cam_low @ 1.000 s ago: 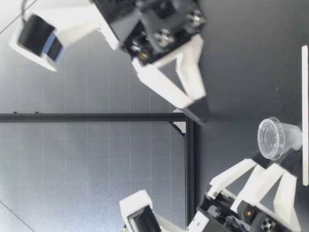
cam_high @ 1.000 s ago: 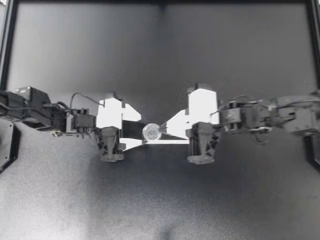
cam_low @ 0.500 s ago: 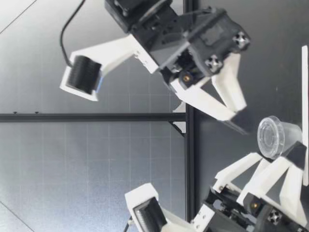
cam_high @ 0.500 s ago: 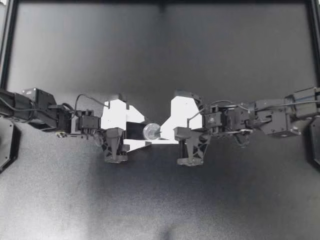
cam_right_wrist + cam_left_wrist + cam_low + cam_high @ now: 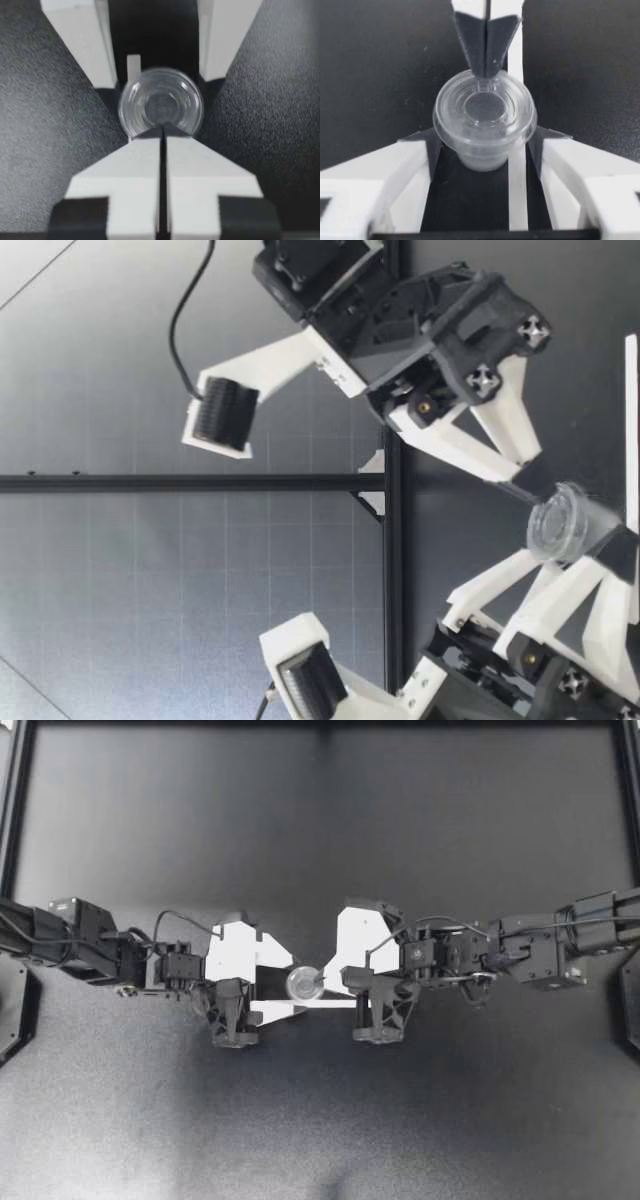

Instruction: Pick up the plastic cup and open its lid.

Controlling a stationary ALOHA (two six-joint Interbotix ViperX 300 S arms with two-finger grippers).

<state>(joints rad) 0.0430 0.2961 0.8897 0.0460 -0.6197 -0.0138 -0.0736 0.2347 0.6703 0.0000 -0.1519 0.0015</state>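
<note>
Cup [image 5: 303, 983] of clear plastic, small, tapered and capped with a round clear lid [image 5: 484, 107], sits between the two white fingers of my left hand [image 5: 292, 984] near the middle of the dark worktop [image 5: 320, 1120]. That hand is not yet clamped on it. The left wrist view shows what the top view cannot: the dark pads [image 5: 432, 147] stand open on both sides of the cup's body just under the lid's rim.

My right hand [image 5: 325, 982] reaches in from the opposite side with its fingers squeezed together. The top view gives only a bright wedge meeting the cup. The right wrist view shows a mere hairline between the two fingers, their tips at the near edge of the lid. From the left wrist view the same dark tips form one point resting on the far rim of the lid, where a small tab sticks up. Whether that tab is pinched between them cannot be made out.

The low view alone shows height: the cup stands upright, lid upward, with the right hand slanting down onto the lid's edge from above and the left hand slanting down around the body from the other side.
</note>
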